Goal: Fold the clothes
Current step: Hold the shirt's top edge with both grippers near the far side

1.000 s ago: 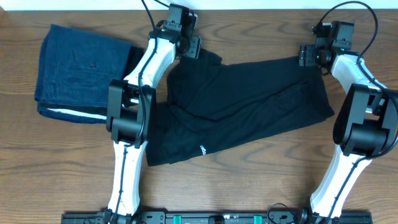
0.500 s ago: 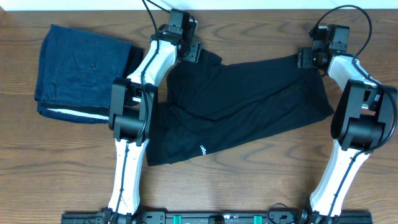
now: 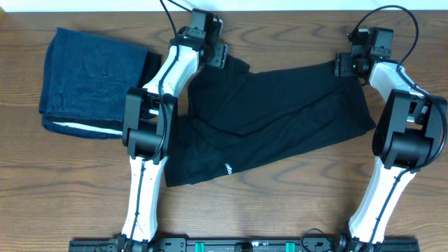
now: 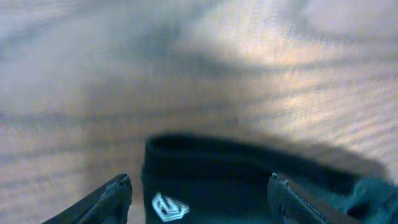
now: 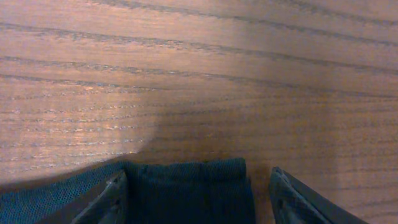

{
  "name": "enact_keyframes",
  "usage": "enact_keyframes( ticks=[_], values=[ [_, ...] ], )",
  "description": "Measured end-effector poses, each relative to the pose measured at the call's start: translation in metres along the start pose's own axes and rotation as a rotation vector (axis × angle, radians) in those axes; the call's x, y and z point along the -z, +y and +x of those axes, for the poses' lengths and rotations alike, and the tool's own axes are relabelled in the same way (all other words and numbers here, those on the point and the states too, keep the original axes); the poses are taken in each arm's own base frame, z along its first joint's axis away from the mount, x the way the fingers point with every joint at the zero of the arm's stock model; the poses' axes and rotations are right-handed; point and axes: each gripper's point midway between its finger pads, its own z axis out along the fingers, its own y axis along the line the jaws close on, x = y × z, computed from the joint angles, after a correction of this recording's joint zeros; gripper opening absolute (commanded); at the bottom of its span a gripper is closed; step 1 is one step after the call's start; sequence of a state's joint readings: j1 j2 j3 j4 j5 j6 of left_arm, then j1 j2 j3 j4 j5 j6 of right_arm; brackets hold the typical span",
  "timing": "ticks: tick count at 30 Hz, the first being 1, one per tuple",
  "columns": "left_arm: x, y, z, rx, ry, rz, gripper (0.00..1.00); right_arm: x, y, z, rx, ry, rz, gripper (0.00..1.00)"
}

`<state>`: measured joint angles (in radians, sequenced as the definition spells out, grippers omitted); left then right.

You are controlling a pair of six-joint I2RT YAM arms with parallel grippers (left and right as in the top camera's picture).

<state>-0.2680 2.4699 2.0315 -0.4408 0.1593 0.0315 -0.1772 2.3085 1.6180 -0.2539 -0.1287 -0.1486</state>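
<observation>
The black shirt (image 3: 273,115) lies spread and rumpled across the middle of the table, with a small white logo (image 3: 228,168) near its front hem. My left gripper (image 3: 214,56) is at the shirt's far left corner. In the left wrist view its fingers (image 4: 200,190) are open and straddle a black edge (image 4: 249,177) bearing a white logo (image 4: 169,206). My right gripper (image 3: 348,64) is at the shirt's far right corner. In the right wrist view its fingers (image 5: 196,182) are open around the corner of the fabric (image 5: 68,190).
A folded dark-blue denim-like garment (image 3: 91,80) with a white edge lies at the far left, its right side close to the left arm. Bare wooden table (image 3: 294,203) lies in front of the shirt. The table's far edge (image 3: 280,8) is just behind both grippers.
Both grippers moved down slightly over the last second; the left is still moving and the right has stopped. The shirt has not visibly moved.
</observation>
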Motion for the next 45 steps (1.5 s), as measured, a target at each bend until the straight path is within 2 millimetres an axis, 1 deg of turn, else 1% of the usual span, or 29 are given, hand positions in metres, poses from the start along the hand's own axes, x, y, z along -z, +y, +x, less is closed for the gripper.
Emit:
enact_keyframes(
  ticks=[1, 2, 4, 7, 9, 10, 11, 12, 14, 15, 16, 18, 25, 28, 31, 33, 35, 38, 40, 41, 42, 43, 45],
  values=[
    [0.000, 0.001, -0.001, 0.005, -0.006, -0.001, 0.53, 0.000, 0.000, 0.000, 0.000, 0.000, 0.000, 0.70],
    [0.000, 0.001, -0.002, 0.005, -0.010, -0.001, 0.49, 0.000, 0.000, 0.000, -0.001, 0.001, 0.001, 0.69],
    [0.000, 0.001, -0.002, 0.001, -0.009, -0.001, 0.45, 0.000, 0.000, 0.000, 0.000, 0.002, 0.000, 0.68],
    [0.000, 0.002, -0.001, 0.001, -0.005, 0.000, 0.43, 0.000, 0.000, 0.001, 0.000, 0.004, -0.002, 0.65],
    [-0.001, 0.003, 0.002, 0.002, 0.002, 0.000, 0.40, 0.000, 0.001, 0.001, 0.001, 0.004, -0.004, 0.58],
    [-0.001, 0.003, 0.003, 0.001, 0.005, 0.000, 0.38, 0.000, 0.002, 0.001, 0.003, 0.005, -0.006, 0.53],
    [-0.001, 0.003, 0.003, 0.002, 0.008, 0.000, 0.37, 0.000, 0.002, 0.001, 0.005, 0.006, -0.008, 0.46],
    [-0.002, 0.003, 0.005, 0.002, 0.011, 0.000, 0.37, 0.000, 0.003, 0.001, 0.008, 0.006, -0.010, 0.44],
    [-0.002, 0.003, 0.006, 0.002, 0.015, 0.000, 0.38, 0.000, 0.004, 0.001, 0.009, 0.007, -0.013, 0.44],
    [-0.002, 0.003, 0.006, 0.002, 0.015, 0.000, 0.50, 0.000, 0.004, 0.001, 0.009, 0.007, -0.014, 0.46],
    [-0.002, 0.003, 0.006, -0.005, 0.015, 0.000, 0.56, 0.000, 0.004, 0.001, 0.009, 0.006, -0.013, 0.48],
    [-0.002, 0.003, 0.006, 0.000, 0.016, 0.000, 0.58, 0.000, 0.004, 0.001, 0.009, 0.007, -0.013, 0.48],
    [-0.005, 0.005, 0.004, 0.003, 0.002, -0.001, 0.58, 0.000, 0.004, 0.001, 0.008, 0.010, -0.011, 0.50],
    [-0.014, 0.009, 0.011, 0.002, 0.016, -0.006, 0.57, 0.000, 0.004, 0.002, 0.008, 0.011, -0.010, 0.50],
    [-0.014, 0.010, 0.010, 0.002, 0.011, -0.005, 0.57, 0.000, 0.004, 0.002, 0.008, 0.015, -0.010, 0.50],
    [-0.014, 0.010, 0.010, 0.005, 0.011, -0.006, 0.43, 0.000, 0.004, 0.002, 0.008, 0.015, -0.010, 0.49],
    [-0.014, 0.010, 0.010, 0.002, 0.011, -0.006, 0.34, 0.000, 0.004, 0.002, 0.008, 0.015, -0.011, 0.45],
    [-0.014, 0.011, 0.011, 0.001, 0.014, -0.007, 0.27, 0.001, 0.005, 0.003, 0.010, 0.017, -0.016, 0.36],
    [-0.014, 0.012, 0.011, 0.001, 0.014, -0.007, 0.21, 0.001, 0.006, 0.002, 0.014, 0.017, -0.020, 0.23],
    [-0.014, 0.012, 0.011, 0.002, 0.015, -0.007, 0.19, 0.001, 0.006, 0.002, 0.013, 0.016, -0.023, 0.08],
    [-0.014, 0.012, 0.011, 0.001, 0.015, -0.007, 0.19, 0.001, 0.007, 0.002, 0.016, 0.016, -0.026, 0.01],
    [-0.014, 0.012, 0.011, 0.000, 0.017, -0.007, 0.15, 0.001, 0.008, 0.002, 0.015, 0.016, -0.032, 0.01],
    [-0.014, 0.011, 0.012, 0.000, 0.019, -0.003, 0.15, 0.000, 0.009, 0.002, 0.016, 0.017, -0.030, 0.01]
  ],
)
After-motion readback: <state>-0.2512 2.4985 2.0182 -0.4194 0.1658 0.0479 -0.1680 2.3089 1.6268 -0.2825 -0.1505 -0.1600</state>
